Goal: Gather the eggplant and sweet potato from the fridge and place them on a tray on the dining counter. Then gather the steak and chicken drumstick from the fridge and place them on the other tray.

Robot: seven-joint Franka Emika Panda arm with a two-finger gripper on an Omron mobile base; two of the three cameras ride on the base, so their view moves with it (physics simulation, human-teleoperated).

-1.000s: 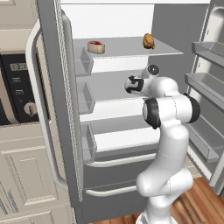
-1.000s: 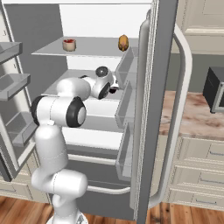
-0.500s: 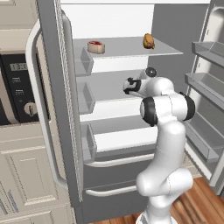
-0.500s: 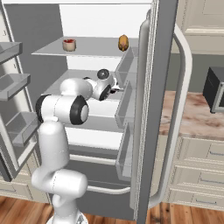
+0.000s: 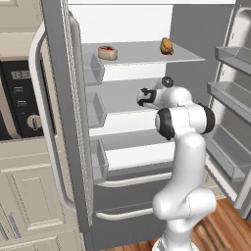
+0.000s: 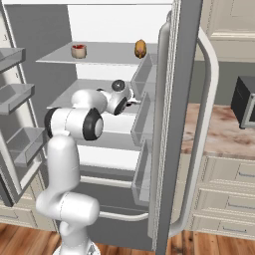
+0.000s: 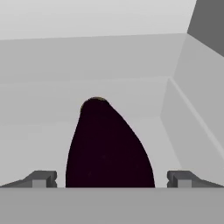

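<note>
Tall dark grey fridge (image 5: pixel 63 122) stands with both doors swung open, pale curved bar handle on the door edge. White arm reaches into the fridge's middle shelf level, and the two-finger gripper (image 7: pixel 111 179) has its jaws spread wide, one dark fingertip (image 7: pixel 41 179) on each side of a long, very dark purple eggplant (image 7: pixel 109 148) with a rounded far end. The eggplant lies on the pale fridge shelf between the fingertips, its near part low in the hand view; cannot tell whether the tips touch it, a gap shows on both sides. On the fridge's top shelf, a small chunky steak (image 5: pixel 107 52) with a red top and pale cream sides sits toward the left side, and a small tan-brown chicken drumstick (image 5: pixel 166 46) sits toward the right side, well apart from the steak. Both lie one shelf above the gripper. In the right base view the steak (image 6: pixel 78 51) and drumstick (image 6: pixel 140 48) show on the same top shelf, and beside the fridge's right door runs a brown-and-cream marbled stone counter (image 6: pixel 219 134).
</note>
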